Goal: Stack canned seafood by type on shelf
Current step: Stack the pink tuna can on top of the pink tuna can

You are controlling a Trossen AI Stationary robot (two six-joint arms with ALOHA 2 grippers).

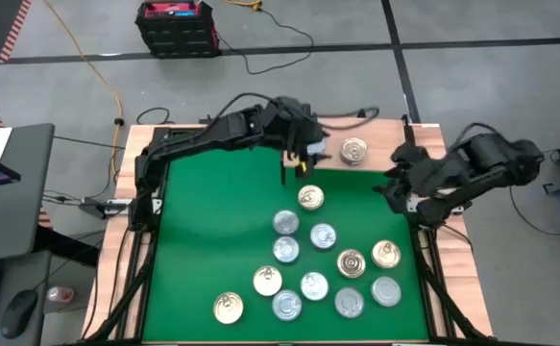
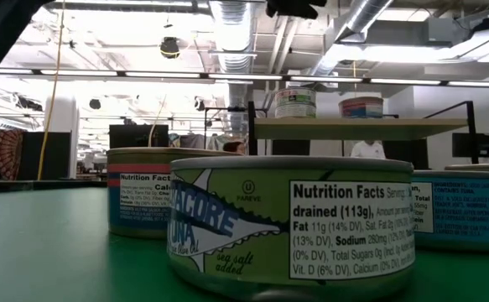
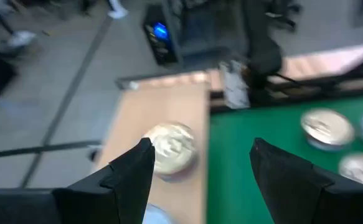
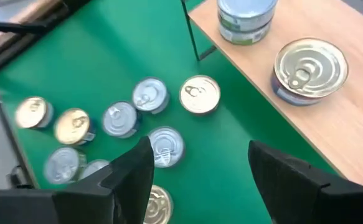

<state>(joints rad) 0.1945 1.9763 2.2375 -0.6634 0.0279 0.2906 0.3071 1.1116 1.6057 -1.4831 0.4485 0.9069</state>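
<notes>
The left gripper (image 1: 310, 152) hovers over the shelf (image 1: 385, 146) at the table's far edge, fingers parted and holding nothing. Just right of it, a gold-lidded tin (image 1: 354, 151) sits on the shelf board. The loose tins (image 1: 315, 285) lie scattered on the green table (image 1: 212, 221) nearer. Far right, the right gripper (image 1: 387, 185) moves, fingers spread and empty.
</notes>
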